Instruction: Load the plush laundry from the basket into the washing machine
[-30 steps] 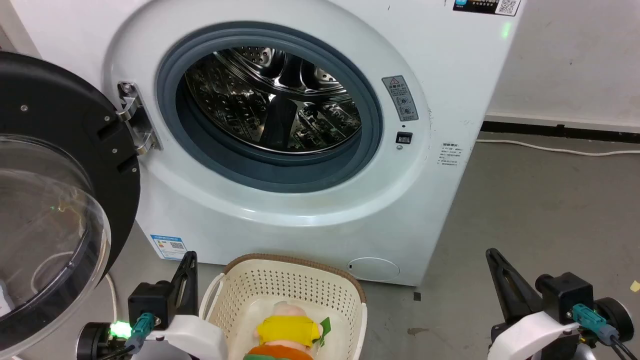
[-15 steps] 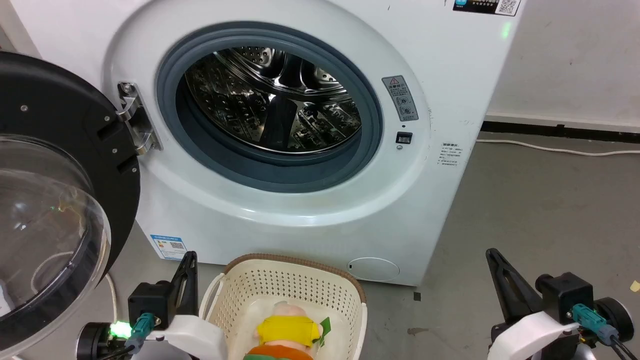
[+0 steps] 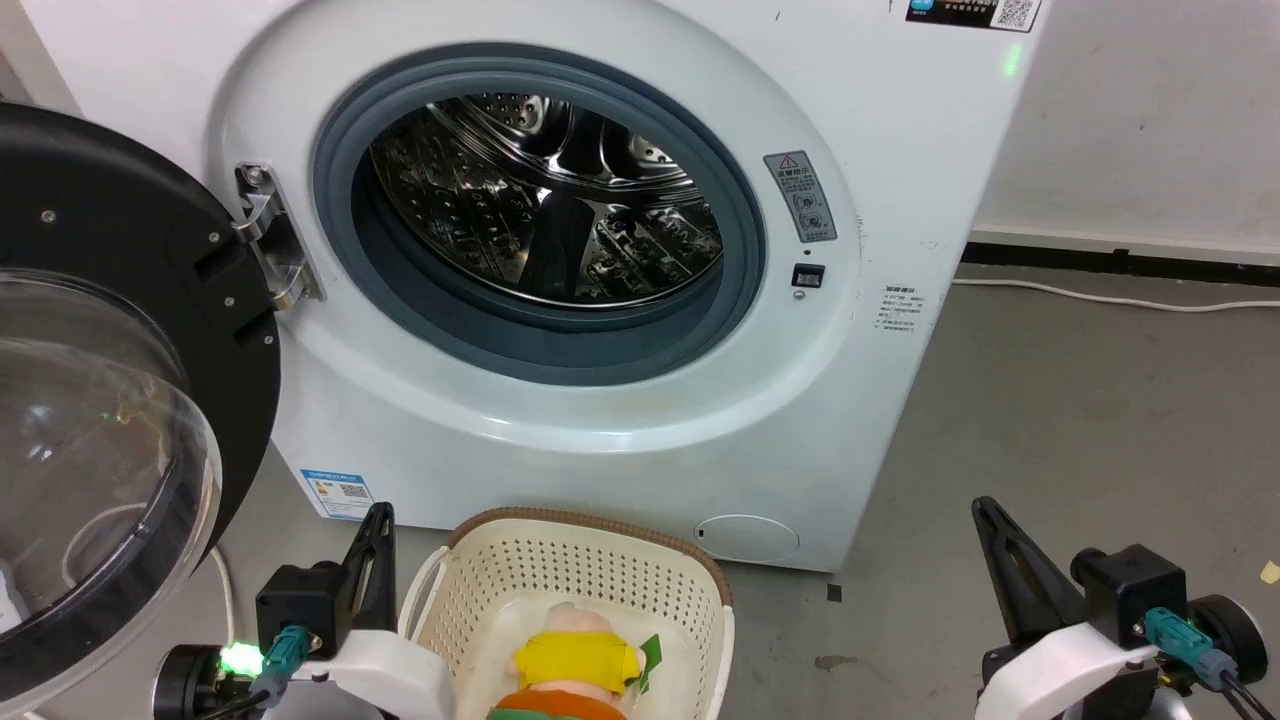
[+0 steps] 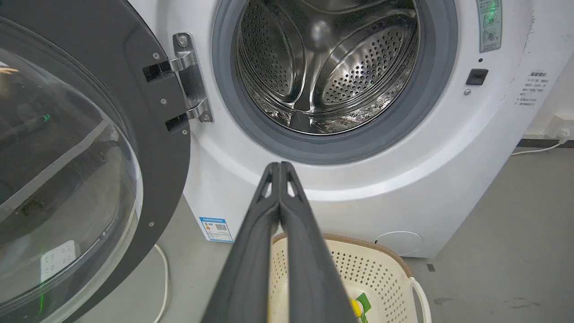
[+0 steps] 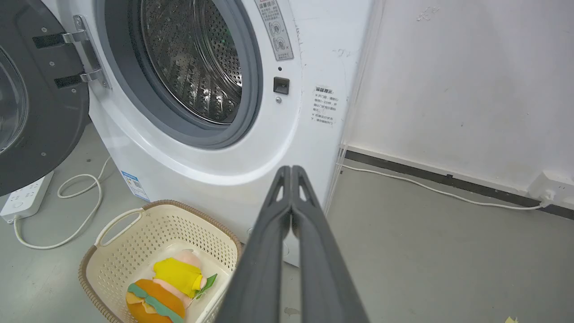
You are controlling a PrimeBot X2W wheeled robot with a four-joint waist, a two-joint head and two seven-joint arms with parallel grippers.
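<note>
Both grippers are pinched closed on nothing: the left gripper (image 4: 279,167) just beside the basket (image 5: 179,207) at its left rim, its fingers hiding much of the basket in its wrist view, the right gripper (image 5: 291,169) over bare floor (image 5: 426,251) well to the right. Inside the basket lie the yellow-shirted pink figure (image 5: 177,271) and the burger plush (image 5: 152,300), the latter cut off by the head view's bottom edge. Beyond, the washing machine (image 3: 600,420) has its door (image 3: 120,220) swung wide left, the drum (image 4: 327,67) mouth unobstructed.

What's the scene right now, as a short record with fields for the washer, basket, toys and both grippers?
washing machine: door swung open, no laundry seen in drum
basket: on floor, in front of washing machine
pink figure: lying in basket
burger plush: in basket, against pink figure
left gripper: shut, holding nothing
right gripper: shut, holding nothing
</note>
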